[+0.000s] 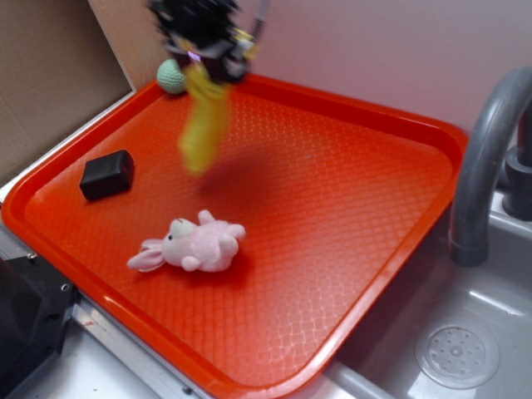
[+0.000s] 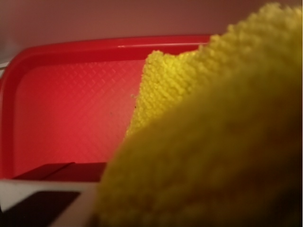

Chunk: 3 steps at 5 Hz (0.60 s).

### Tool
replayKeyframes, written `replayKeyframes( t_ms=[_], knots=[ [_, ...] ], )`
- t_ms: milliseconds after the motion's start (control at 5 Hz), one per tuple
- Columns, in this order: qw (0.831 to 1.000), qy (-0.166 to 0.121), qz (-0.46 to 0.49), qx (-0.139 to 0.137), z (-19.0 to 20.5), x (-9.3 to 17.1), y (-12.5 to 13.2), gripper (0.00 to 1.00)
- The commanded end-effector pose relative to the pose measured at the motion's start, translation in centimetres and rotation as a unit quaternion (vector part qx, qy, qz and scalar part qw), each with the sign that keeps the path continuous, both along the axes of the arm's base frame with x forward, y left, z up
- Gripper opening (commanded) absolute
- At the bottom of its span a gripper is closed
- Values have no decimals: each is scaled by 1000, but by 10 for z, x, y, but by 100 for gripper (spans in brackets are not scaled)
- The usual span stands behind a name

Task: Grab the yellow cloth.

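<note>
Cloth hangs straight down from the black robot gripper (image 1: 202, 51): the bright yellow rag of nubby woven fabric (image 1: 204, 123) is pinched at its top edge and dangles with its long axis near vertical, its lower end clear of the orange-red textured plastic tray (image 1: 349, 216). It looks blurred in the exterior view. In the wrist view the yellow weave (image 2: 213, 142) fills most of the picture, pressed right up to the lens, with tray floor beyond. The fingers themselves are hidden by the fabric, but they appear closed tight on the rag's upper fold, since it hangs from them unsupported. Below and toward the tray's front lies a pink plush bunny (image 1: 193, 245), well apart; a black block (image 1: 107, 174) sits to the left.
</note>
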<state>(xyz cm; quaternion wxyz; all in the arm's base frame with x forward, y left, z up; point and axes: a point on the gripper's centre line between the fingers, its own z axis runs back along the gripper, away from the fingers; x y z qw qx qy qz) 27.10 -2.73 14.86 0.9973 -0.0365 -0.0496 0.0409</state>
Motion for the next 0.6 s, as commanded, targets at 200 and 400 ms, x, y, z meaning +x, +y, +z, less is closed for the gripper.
replayKeyframes(
  t_ms=[200, 400],
  knots=[
    [999, -15, 13, 51, 83, -21, -4, 0],
    [998, -22, 19, 58, 78, -18, -7, 0]
  ],
)
